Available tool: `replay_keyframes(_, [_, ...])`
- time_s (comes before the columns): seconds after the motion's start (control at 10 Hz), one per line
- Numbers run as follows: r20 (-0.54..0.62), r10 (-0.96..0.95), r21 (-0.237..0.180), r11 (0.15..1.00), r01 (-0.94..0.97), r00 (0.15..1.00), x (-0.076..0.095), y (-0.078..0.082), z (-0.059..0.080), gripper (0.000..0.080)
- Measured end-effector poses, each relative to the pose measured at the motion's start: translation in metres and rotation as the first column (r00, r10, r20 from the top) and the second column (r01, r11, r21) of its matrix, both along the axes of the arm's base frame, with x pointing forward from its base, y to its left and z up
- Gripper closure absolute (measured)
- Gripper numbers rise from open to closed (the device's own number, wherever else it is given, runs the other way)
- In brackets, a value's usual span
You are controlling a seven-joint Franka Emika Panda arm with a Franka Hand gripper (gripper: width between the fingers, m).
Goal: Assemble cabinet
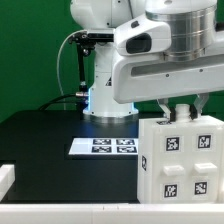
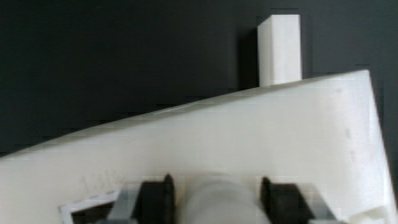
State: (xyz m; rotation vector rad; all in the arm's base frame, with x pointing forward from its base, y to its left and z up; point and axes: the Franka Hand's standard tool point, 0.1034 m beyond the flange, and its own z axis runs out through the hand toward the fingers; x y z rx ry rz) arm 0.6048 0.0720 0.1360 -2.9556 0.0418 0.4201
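**Gripping the cabinet by its top knob**

I am holding the cabinet from above. My gripper is sitting over its top knob. In the wrist view my fingers are pinching a pale rounded part of it, which is filling the gap between them. The cabinet is standing to the exterior view's right of the marker board, close beside it and nearer the camera. The white rail in front is hiding its base, so I cannot tell whether it is resting on the table.

To do this step well, I am judging that I should be squeezing firmly and evenly. The body is big for such a small hold, so it could swing or slip. Any move should be slow and straight, and should be steering away from the marker board.

I am finding no brand, letters or numbers to read. The cabinet's face and the marker board are showing only square black-and-white marker tags.
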Motion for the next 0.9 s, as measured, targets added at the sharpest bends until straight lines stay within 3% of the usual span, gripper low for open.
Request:
replay_keyframes(0.2, [0.002, 0.002, 0.003, 1.0, -0.002, 1.0, 0.0, 0.001, 0.001, 0.0561])
replay_keyframes(0.3, [0.0, 0.006, 0.002, 1.0, -0.006, 1.0, 0.0, 0.001, 0.003, 0.0373])
replay_keyframes(0.5, [-0.028, 0.012, -0.004, 1.0, -0.012, 1.0, -0.011, 0.003, 0.022, 0.0101])
replay_keyframes(0.6, [-0.025, 0.005, -0.014, 1.0, -0.005, 1.0, -0.02, 0.01, 0.034, 0.0101])
replay_keyframes(0.7, [-0.039, -0.015, -0.032, 0.999, 0.013, 0.999, -0.033, 0.021, 0.04, 0.0018])
replay_keyframes(0.9, [-0.049, -0.023, -0.045, 0.999, 0.021, 0.999, -0.044, 0.033, 0.042, 0.0005])
